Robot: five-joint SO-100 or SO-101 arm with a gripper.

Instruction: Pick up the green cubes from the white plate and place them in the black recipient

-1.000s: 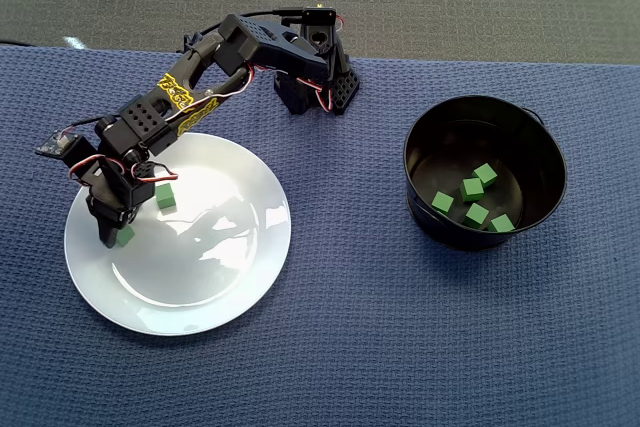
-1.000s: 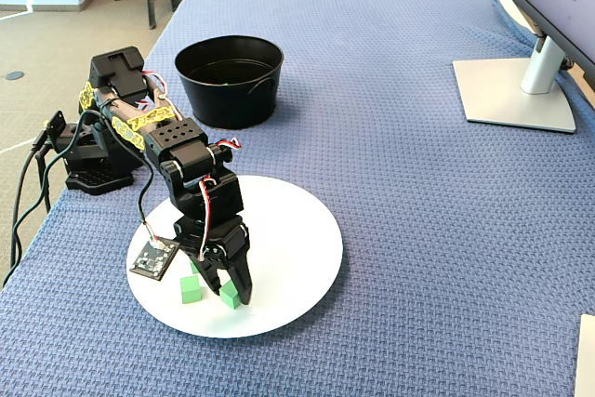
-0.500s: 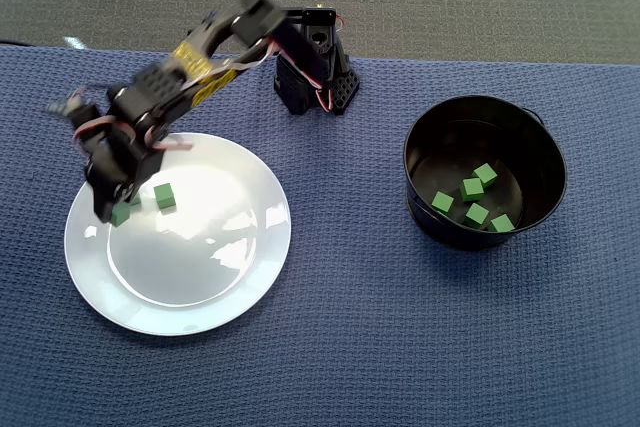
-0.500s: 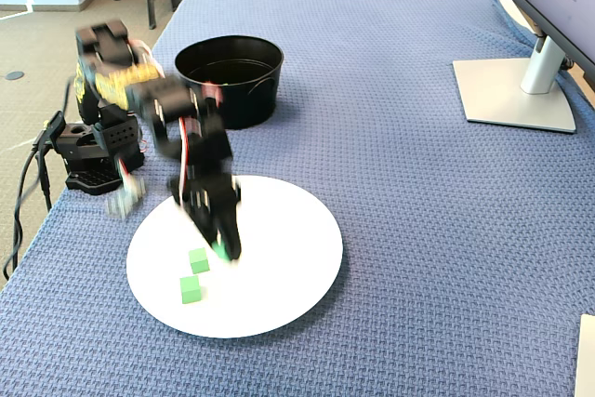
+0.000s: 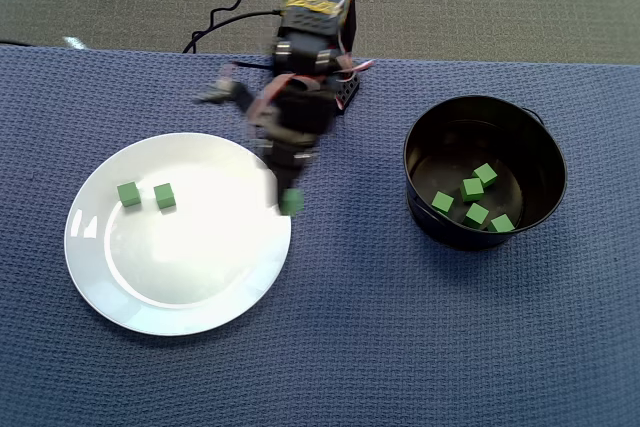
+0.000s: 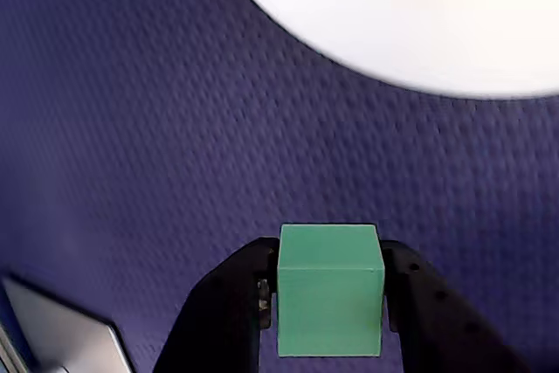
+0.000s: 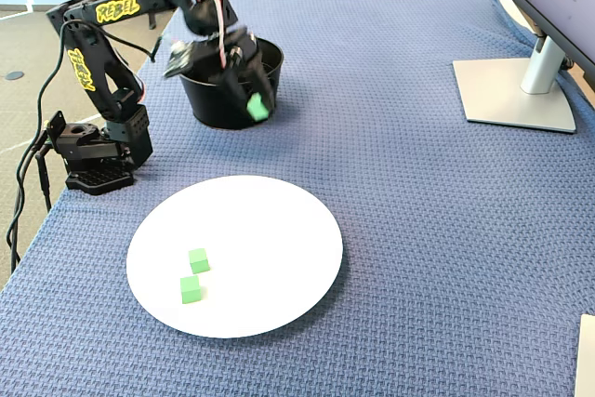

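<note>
My gripper (image 6: 330,290) is shut on a green cube (image 6: 330,290), which fills the space between the two black fingers (image 6: 240,290) in the wrist view. In the overhead view the gripper (image 5: 291,201) hangs in the air over the right rim of the white plate (image 5: 200,297), with the held cube (image 5: 291,202) at its tip. Two green cubes (image 5: 128,194) (image 5: 164,196) lie side by side on the plate's left part. The black recipient (image 5: 540,142) stands to the right with several green cubes (image 5: 472,189) inside. In the fixed view the gripper (image 7: 257,107) holds its cube in front of the recipient (image 7: 209,104).
A blue woven cloth (image 5: 400,347) covers the table. The arm's black base (image 7: 93,160) stands at the table's left edge in the fixed view, with cables trailing off. A monitor stand (image 7: 516,90) sits at the far right.
The gripper has lifted one cube off the plate's left part and swung up and to the right toward the recipient. Two cubes stay on the plate.
</note>
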